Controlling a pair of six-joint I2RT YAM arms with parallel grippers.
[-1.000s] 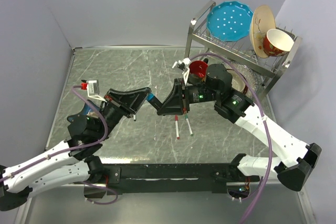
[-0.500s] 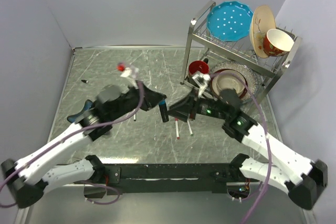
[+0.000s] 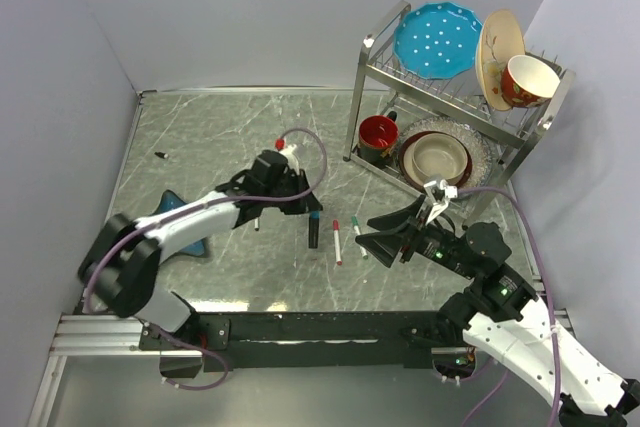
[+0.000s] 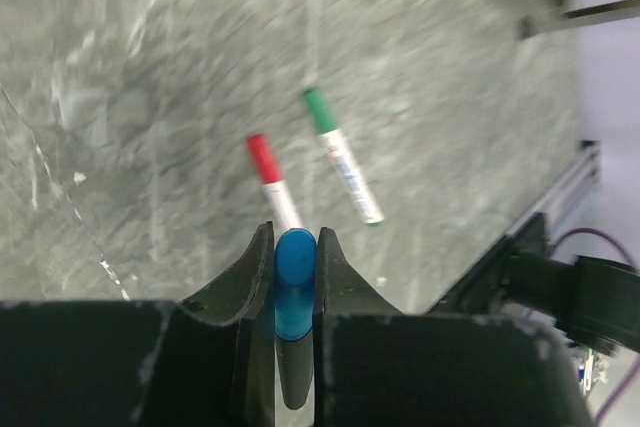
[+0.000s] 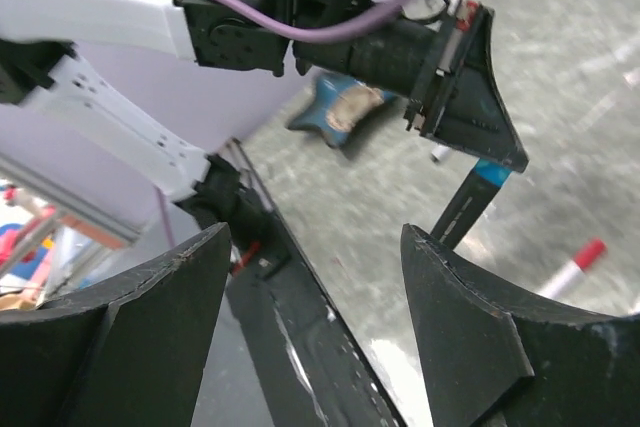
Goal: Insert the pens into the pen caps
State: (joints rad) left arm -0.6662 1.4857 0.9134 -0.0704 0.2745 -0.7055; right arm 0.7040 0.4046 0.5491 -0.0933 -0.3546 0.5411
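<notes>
Jaws on your left gripper (image 4: pixel 295 243) are pinched onto the blue end of the black-barrelled marker (image 3: pixel 313 235). Its dark barrel hangs down toward the table (image 3: pixel 220 127), and you can't tell whether the lower end touches. Your right gripper (image 3: pixel 371 230) has its jaws spread wide with nothing between them, just to the right of the pens. The red-ended pen (image 3: pixel 337 244) and the green-ended pen (image 3: pixel 357 238) lie side by side on the table between your two grippers, not touching each other.
</notes>
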